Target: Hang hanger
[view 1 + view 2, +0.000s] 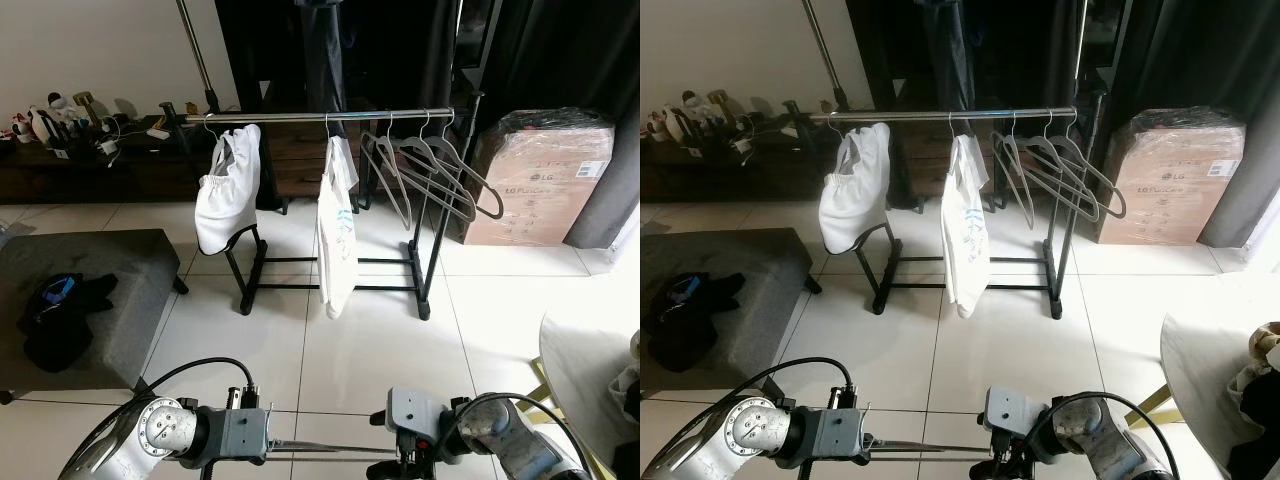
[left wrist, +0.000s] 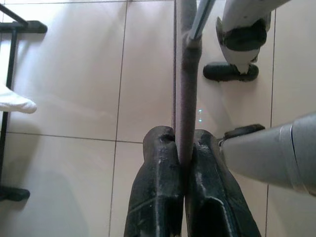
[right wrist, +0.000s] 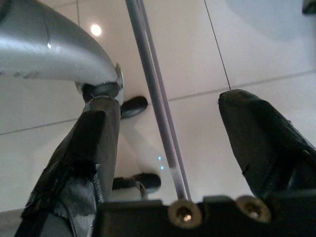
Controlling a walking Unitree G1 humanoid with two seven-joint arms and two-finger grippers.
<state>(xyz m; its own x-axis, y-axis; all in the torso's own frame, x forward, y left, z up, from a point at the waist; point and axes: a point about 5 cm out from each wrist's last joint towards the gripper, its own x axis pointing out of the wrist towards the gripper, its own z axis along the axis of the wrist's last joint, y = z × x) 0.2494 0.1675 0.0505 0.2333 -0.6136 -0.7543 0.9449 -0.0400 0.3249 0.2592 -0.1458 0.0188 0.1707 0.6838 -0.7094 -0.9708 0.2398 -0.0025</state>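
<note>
Left pincer [image 2: 182, 163] is pinching the hanger [image 2: 186, 98] bar; right pincer [image 3: 168, 143] is straddling it, spread; hanger probably handling light, stiff, thin (slippery); gripping mid-bar.

Hanger [image 2: 186, 94]: grey, thin-barred; one straight bar runs level across the bottom edge of the left eye view, between the two arms; clamped in the left gripper.

Clothes rail [image 1: 330, 116]: chrome bar on a black frame, upper centre of frame, standing on white tile; carries two white garments and three empty grey hangers [image 1: 430, 170] at its right end.
</note>
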